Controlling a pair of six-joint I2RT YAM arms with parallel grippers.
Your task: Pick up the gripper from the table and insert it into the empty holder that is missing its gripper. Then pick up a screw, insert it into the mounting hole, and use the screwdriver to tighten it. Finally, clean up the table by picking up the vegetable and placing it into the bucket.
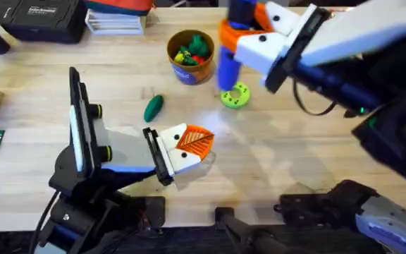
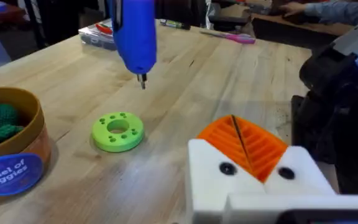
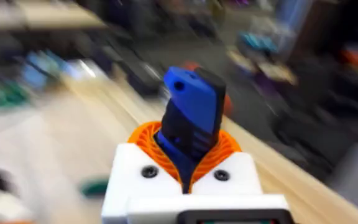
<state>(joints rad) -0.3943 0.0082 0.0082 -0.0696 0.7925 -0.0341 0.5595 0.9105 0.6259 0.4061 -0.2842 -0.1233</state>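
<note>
bare table right of green disc (image 1: 235, 97), bucket (image 1: 190, 58) just left

The small round tan-brown bucket (image 2: 8, 155) carries white lettering on its blue lower band, reading "ushel of Veggies" in the left wrist view, its start cut off.

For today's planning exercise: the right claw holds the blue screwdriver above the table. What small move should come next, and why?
Probably lower the screwdriver gently. The right claw holds it upright, bit tip down, hanging above the green disc and slightly beyond it, not yet touching anything.
</note>
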